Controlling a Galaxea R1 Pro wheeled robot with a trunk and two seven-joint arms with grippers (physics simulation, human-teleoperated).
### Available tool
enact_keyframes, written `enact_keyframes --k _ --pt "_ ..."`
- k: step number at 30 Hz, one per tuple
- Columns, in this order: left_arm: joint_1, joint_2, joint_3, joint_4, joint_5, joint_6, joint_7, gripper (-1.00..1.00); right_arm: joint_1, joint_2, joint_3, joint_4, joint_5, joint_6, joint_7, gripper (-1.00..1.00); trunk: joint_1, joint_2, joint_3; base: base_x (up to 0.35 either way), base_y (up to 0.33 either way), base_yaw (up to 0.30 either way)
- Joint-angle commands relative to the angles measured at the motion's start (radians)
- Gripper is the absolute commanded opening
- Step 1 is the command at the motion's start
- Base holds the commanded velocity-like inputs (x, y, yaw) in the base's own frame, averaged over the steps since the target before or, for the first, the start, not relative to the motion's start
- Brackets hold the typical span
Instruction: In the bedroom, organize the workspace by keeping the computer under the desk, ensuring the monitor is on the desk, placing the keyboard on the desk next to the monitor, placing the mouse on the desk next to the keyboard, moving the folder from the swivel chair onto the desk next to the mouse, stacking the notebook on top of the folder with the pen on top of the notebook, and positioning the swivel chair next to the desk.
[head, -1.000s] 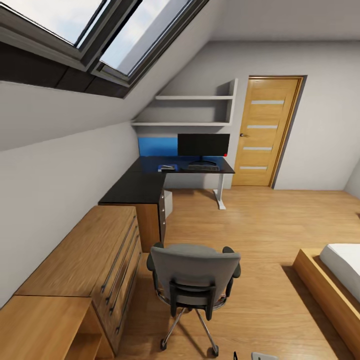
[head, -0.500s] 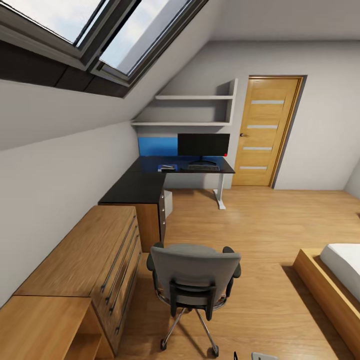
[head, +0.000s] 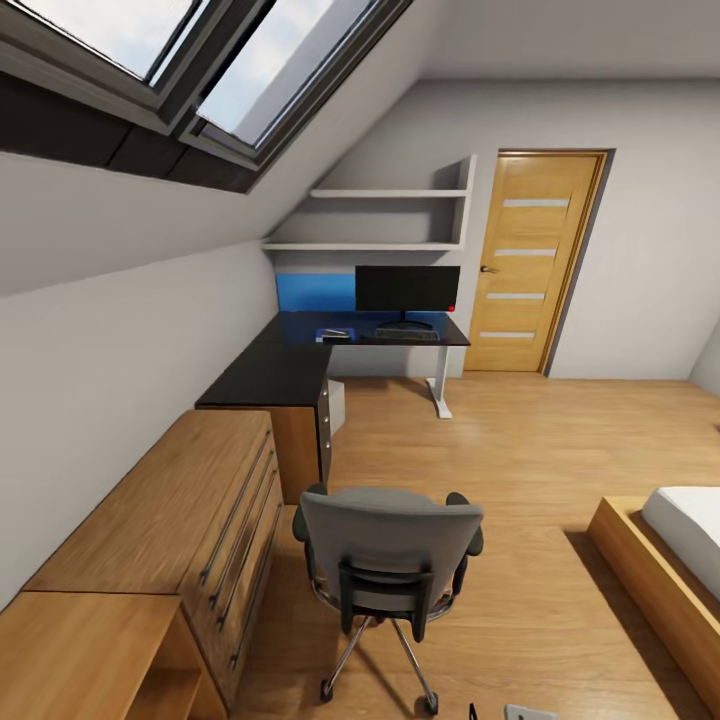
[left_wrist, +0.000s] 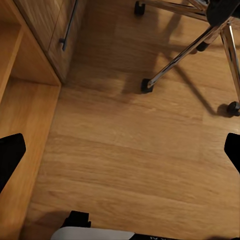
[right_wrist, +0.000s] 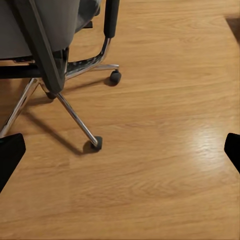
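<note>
Sloping attic walls and a wood floor (head: 520, 450) frame the black worktop (head: 300, 365) in the far corner, carrying the monitor (head: 407, 288) and keyboard (head: 404, 335). Nearer stands the swivel chair (head: 388, 560), its seat hidden. Both grippers' fingers (left_wrist: 11, 156) (right_wrist: 10, 152) are spread and empty; the robot should probably move the chair to the desk.

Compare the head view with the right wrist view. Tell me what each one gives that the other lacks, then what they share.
Head view: the black desk with the monitor on it, the light-wood drawer chest, the door and a corner of the bed.
Right wrist view: a close look at a castor on a chrome leg, and the right gripper, fingertips wide apart above the floor.
Shared: the swivel chair and the wooden floor.
</note>
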Motion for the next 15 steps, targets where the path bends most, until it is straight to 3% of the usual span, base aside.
enact_keyframes --k 1,15 --pt "-0.001 0.0 0.004 0.001 -0.01 -0.003 0.006 1.0 -0.001 0.0 0.009 0.002 -0.006 -0.004 -0.004 1.0 0.004 -0.009 -0.005 0.0 0.0 0.0" --pt "-0.001 -0.001 0.005 0.001 -0.01 -0.002 0.007 1.0 -0.001 -0.025 0.009 0.002 -0.006 -0.006 -0.004 1.0 0.058 -0.107 -0.049 0.0 0.0 0.0"
